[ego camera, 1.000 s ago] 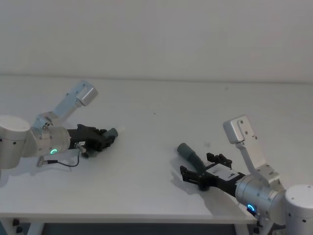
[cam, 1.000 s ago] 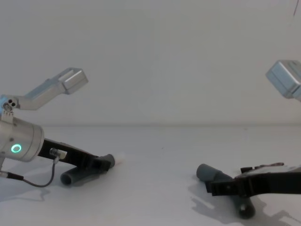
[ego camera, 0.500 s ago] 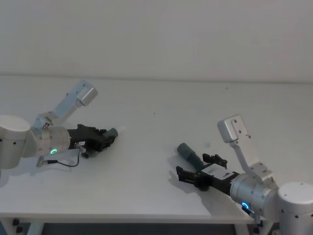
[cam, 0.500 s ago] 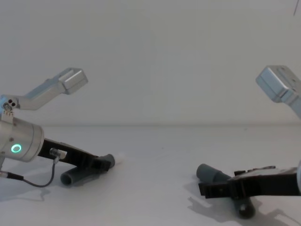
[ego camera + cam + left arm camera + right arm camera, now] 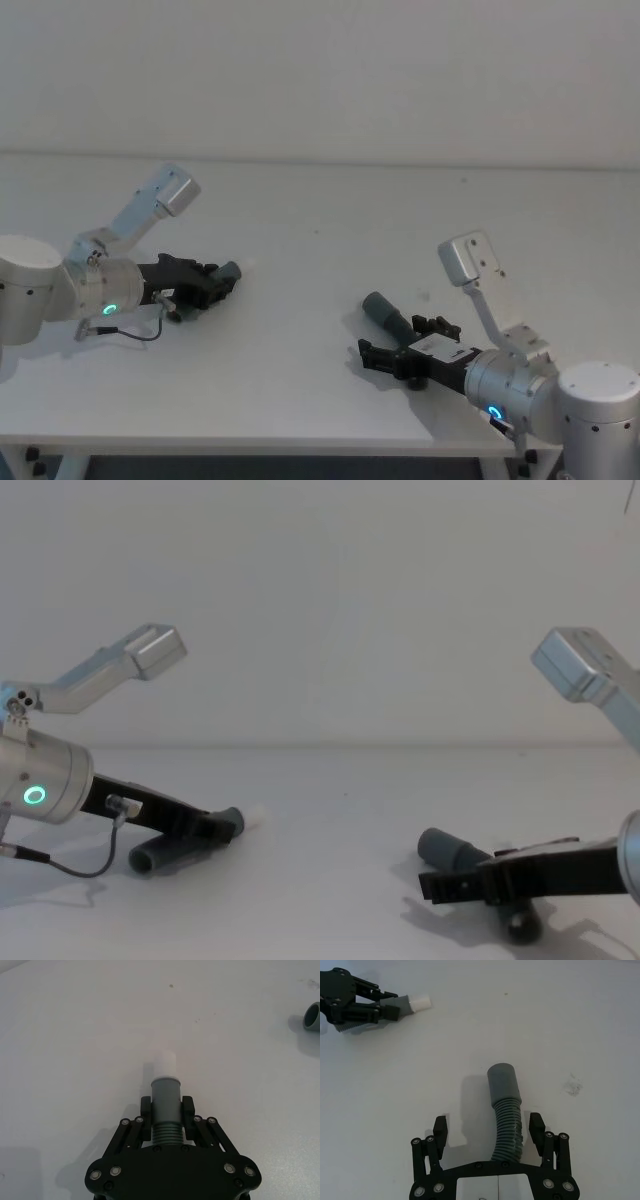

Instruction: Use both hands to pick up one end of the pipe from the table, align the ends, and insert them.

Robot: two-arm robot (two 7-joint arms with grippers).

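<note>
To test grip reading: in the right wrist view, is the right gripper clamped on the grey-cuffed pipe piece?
No: the right gripper is open, its fingers apart from the grey-cuffed pipe piece.

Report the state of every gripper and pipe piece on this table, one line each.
left gripper: shut on the white-tipped piece.
white-tipped piece: clamped at its smooth grey cuff, white tip sticking out past the fingers.
right gripper: open, fingers on either side of the cuffed piece, not touching it.
cuffed piece: lying loose on the table, cuff pointing away from the gripper.
Both ends: far apart, not joined.
</note>
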